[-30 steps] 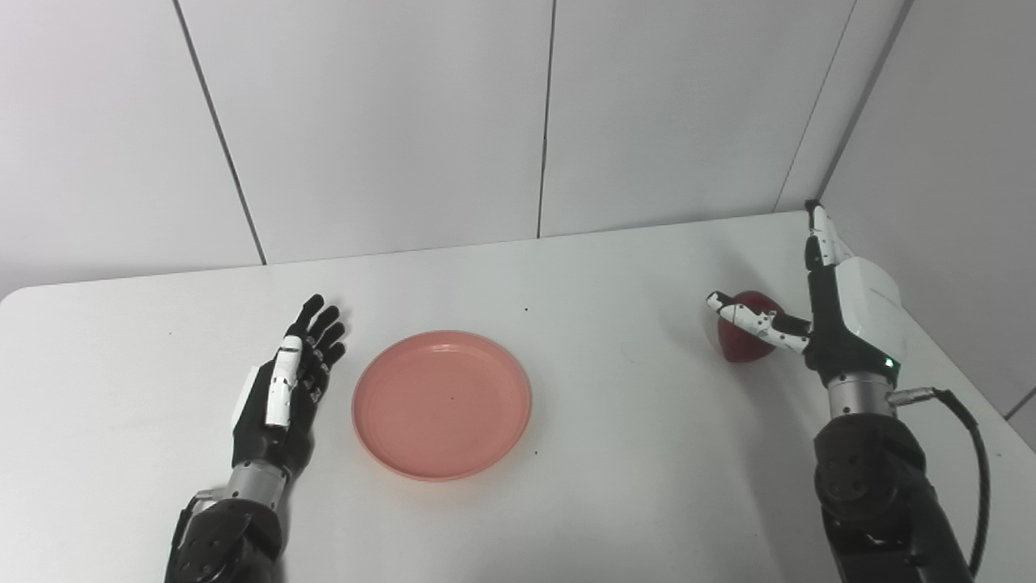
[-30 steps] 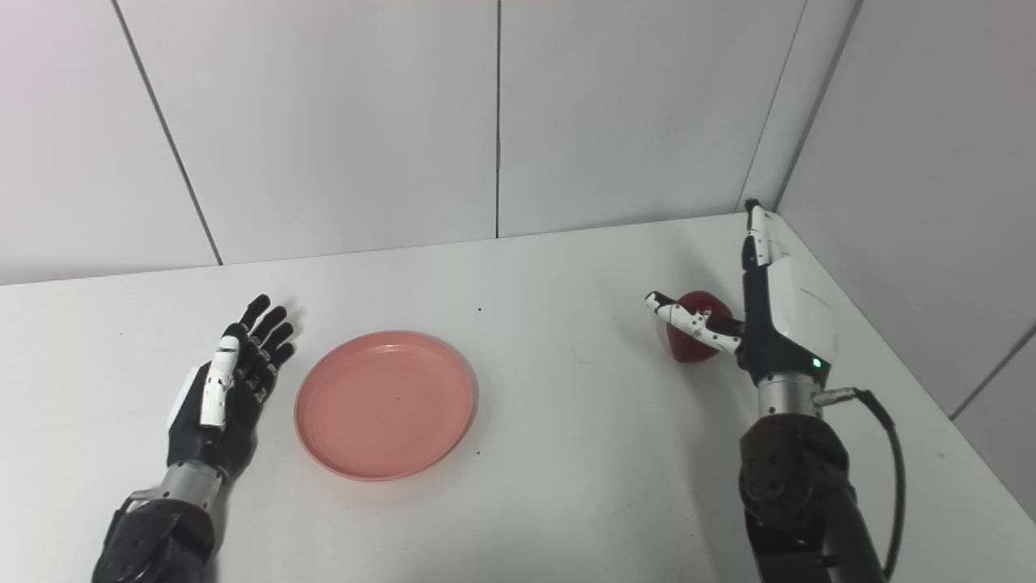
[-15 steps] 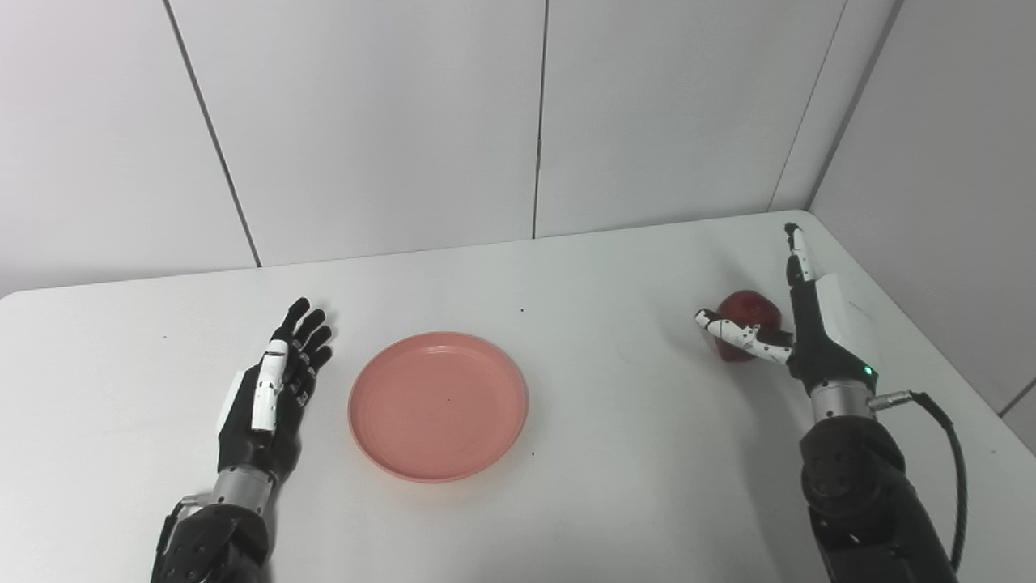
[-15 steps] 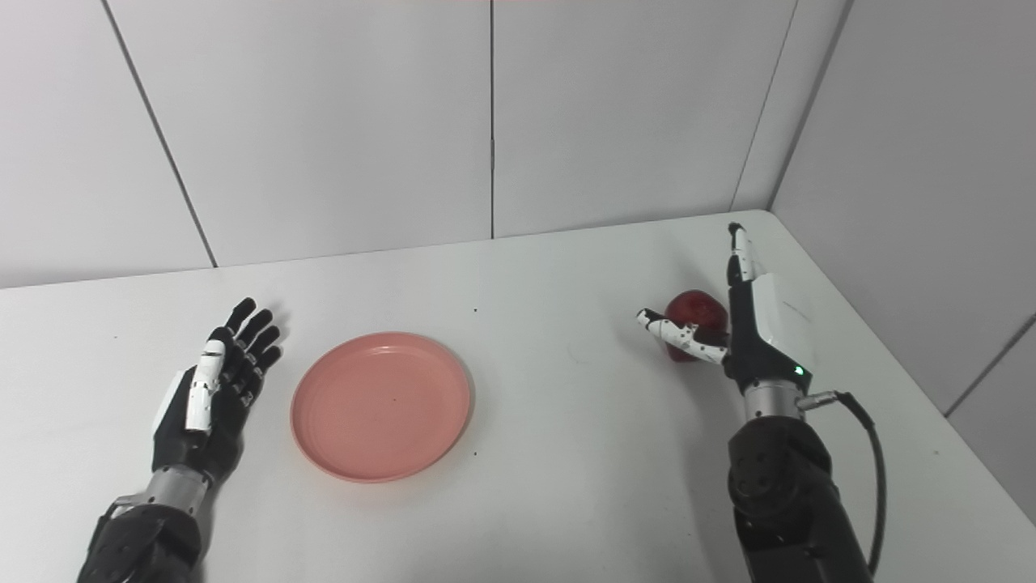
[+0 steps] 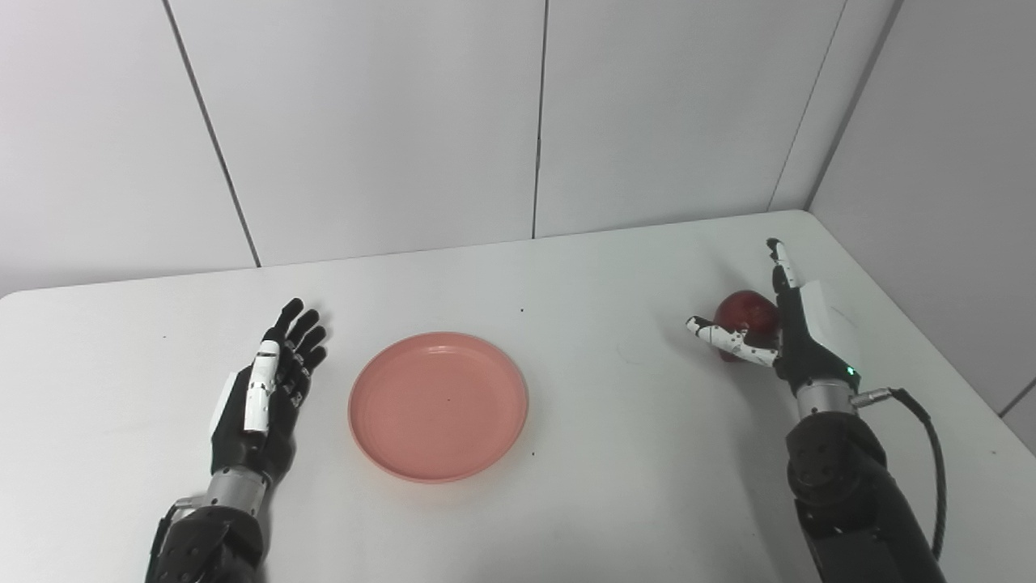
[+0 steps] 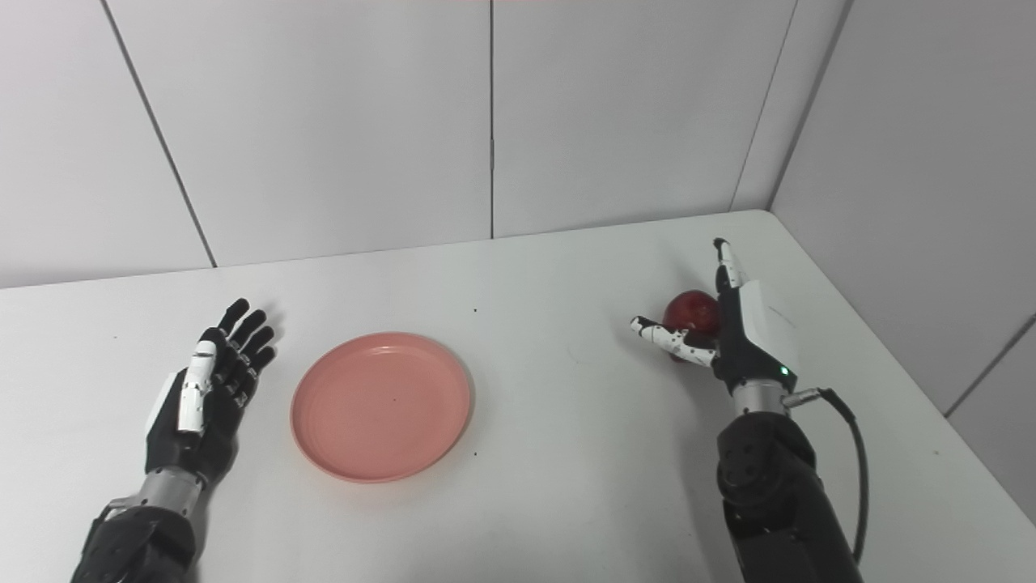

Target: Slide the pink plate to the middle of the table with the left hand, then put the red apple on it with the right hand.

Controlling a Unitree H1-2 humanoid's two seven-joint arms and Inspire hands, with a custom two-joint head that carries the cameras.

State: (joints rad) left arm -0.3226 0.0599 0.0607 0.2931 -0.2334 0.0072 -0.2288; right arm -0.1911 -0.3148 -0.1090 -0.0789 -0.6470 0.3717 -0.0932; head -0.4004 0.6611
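Note:
The pink plate lies flat on the white table, left of the middle. My left hand is open and empty, palm toward the plate, a short gap to the plate's left. The red apple sits on the table at the far right. My right hand is open right beside the apple, its thumb in front of the apple and its fingers raised along the apple's right side. I cannot tell whether the hand touches the apple.
Grey wall panels stand behind the table, and a side wall runs along its right edge close to the apple. A black cable hangs from my right wrist.
My right hand has come lower and nearer to me beside the apple, fingers still spread. My left hand has drawn back a little from the plate. The view shifted slightly at first.

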